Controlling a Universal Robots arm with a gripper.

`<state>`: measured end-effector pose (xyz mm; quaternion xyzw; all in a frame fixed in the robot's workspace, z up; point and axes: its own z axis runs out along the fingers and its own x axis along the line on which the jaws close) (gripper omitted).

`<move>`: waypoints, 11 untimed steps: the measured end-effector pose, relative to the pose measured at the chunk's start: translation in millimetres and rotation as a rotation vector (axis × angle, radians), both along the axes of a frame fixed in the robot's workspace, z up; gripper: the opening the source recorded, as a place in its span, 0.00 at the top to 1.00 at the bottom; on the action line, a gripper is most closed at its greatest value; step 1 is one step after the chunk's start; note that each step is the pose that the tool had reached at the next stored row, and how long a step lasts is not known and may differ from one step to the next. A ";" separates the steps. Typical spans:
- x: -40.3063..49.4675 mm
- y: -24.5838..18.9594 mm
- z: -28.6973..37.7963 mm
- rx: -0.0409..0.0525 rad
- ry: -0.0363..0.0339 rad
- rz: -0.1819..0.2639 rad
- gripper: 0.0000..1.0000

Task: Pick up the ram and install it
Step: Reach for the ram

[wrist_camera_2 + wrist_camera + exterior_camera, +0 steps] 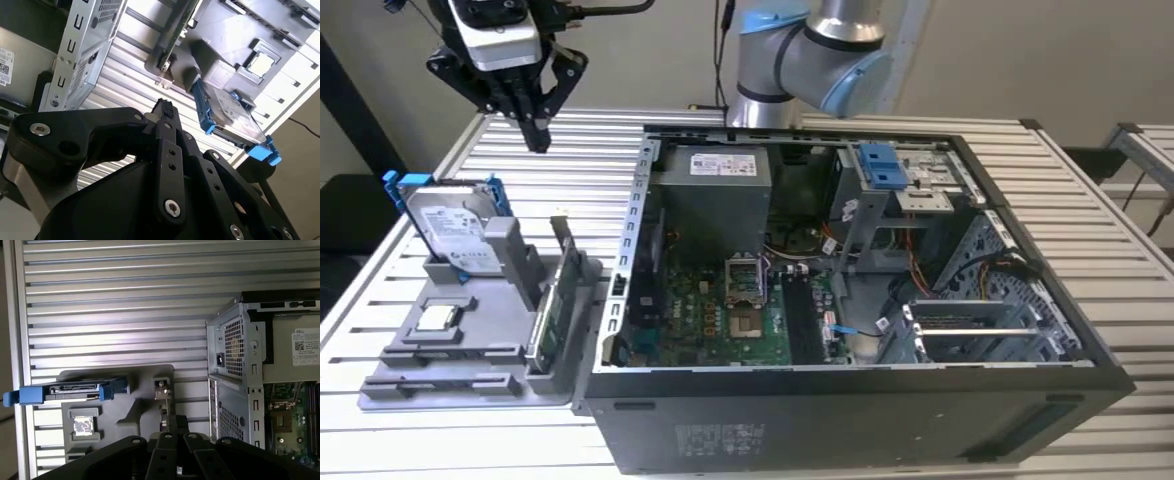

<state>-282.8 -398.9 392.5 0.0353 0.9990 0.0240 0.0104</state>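
While my gripper [534,136] hangs empty over the tabletop [1121,260] with its fingers pressed together, I see an expansion card standing on edge in the grey holder [454,345], along its edge nearest the computer case [854,425].

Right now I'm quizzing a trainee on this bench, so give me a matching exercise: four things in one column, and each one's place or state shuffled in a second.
1 gripper
2 hard drive
3 square chip
4 computer case

A lies flat in the grey holder
B stands on edge, blue-framed
C open, motherboard showing
D above the table, holding nothing

Pairs: 1-D, 2-B, 3-A, 4-C.
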 end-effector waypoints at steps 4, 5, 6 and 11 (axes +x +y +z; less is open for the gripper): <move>-7.9 0.0 0.0 0.0000 0.0001 0.000 0.89; -9.8 0.0 0.0 0.0000 0.0000 0.000 0.89; -11.4 0.0 0.0 0.0000 0.0000 0.000 0.89; -17.8 -0.1 0.0 0.0000 0.0000 0.000 0.89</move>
